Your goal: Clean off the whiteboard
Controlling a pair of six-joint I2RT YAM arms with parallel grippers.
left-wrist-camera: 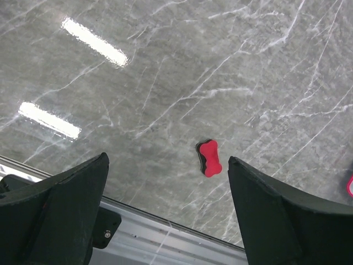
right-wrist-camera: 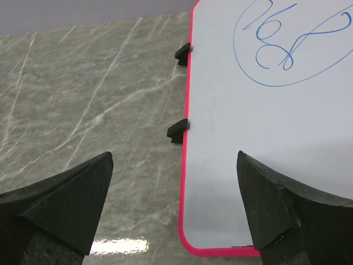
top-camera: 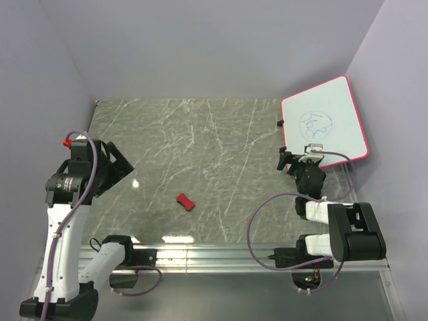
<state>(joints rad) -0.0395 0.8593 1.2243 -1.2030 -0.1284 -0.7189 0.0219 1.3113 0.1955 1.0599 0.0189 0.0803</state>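
Spreading wide and empty, the left gripper hangs over the marble table, with a red bow-shaped eraser lying to its right. The right gripper, equally wide and empty, hides part of the near rim of the whiteboard, which lies in the far right corner, skewed to the table's edges, its long axis hard to judge. The right wrist view crops the blue scribble; two black clips sit on the left rim.
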